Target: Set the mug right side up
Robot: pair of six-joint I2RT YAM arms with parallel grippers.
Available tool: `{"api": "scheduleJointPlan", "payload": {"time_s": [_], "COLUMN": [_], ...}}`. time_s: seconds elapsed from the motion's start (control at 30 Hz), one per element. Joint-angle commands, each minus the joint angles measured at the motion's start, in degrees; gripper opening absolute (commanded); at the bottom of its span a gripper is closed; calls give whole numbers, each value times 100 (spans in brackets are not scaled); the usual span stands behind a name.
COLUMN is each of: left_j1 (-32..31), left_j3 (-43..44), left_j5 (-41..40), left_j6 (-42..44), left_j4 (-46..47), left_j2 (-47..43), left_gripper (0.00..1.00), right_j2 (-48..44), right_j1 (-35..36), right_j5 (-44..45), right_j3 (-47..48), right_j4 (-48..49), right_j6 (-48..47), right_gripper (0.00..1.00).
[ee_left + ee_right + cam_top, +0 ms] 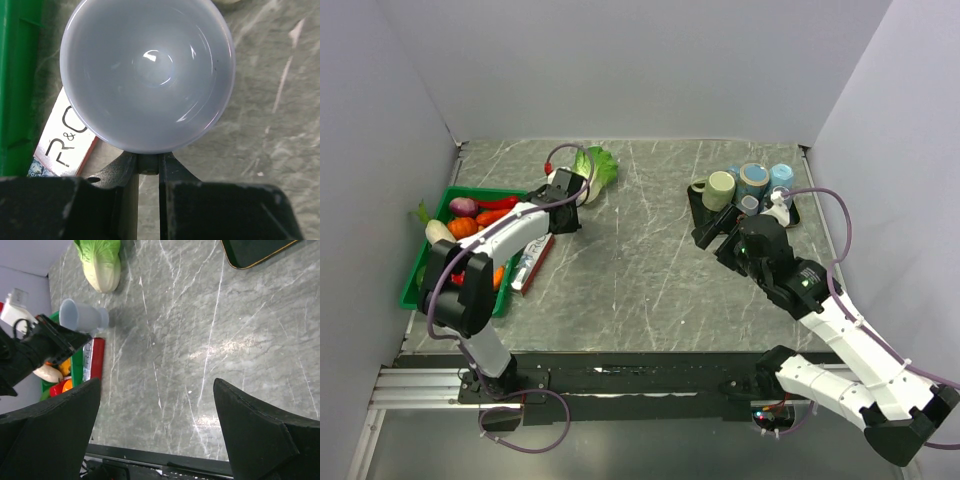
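From above, the left claw [566, 190] hangs just beside one cabbage [594, 166]; I cannot pick out the mug here. One green bin [412, 285] of vegetables and one red-edged box [531, 266] lie nearer the left wall. The right claw [716, 232] is near one black tray [702, 212] that carries at least four cups.

At the left wrist, one mug [147, 75] shows its empty mouth to the camera. The claw is pinched narrow on the mug's handle, over the worktop [270, 125].

At the right wrist, the right claw's fingers stand wide with nothing between them. The mug's base points at the worktop near the cabbage, but I cannot tell whether it touches.

The turn looks largely done. What seems left is to set the mug level and let go.
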Motion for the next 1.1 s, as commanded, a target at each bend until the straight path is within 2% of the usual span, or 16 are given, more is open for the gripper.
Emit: {"api": "scheduleJointPlan", "payload": {"time_s": [0.0, 0.17, 0.23, 0.27, 0.3, 0.37, 0.4, 0.6, 0.8, 0.83, 1.07], "left_j1": [85, 156, 156, 156, 156, 156, 156, 156, 147, 147, 147], "left_j3": [-117, -389, -434, -451, -425, -407, -398, -442, -188, -153, 392], "left_j5": [-58, 118, 136, 127, 92, 127, 144, 171, 267, 294, 575], "left_j6": [58, -21, -38, -47, -47, -65, -65, -188, -241, -258, -399], "left_j4": [780, 1052, 1088, 1088, 1053, 992, 965, 808, 333, 176, -230], "left_j2": [45, 54, 63, 63, 98, 125, 142, -76, -779, -876, -1763], "left_gripper": [1, 2, 10, 18, 35, 45, 58, 84, 99, 97, 96], "right_j2": [80, 124, 115, 132, 150, 202, 229, 440, 616, 694, 1424], "right_j1": [-103, -173, -191, -200, -226, -244, -244, -384, -718, -788, -1509], "right_j5": [-49, -94, -85, -76, -76, -50, -32, -67, -129, -102, 574], "right_j3": [88, 88, 62, 70, 88, 123, 140, 290, 474, 535, 870], "right_j4": [-9, -80, -97, -141, -185, -238, -273, -440, -449, -449, -423], "right_j6": [50, 85, 111, 137, 120, 85, 76, -3, -450, -660, -1891], "right_gripper": [100, 100, 100, 100, 100, 100, 100, 100, 100, 100, 100]}}
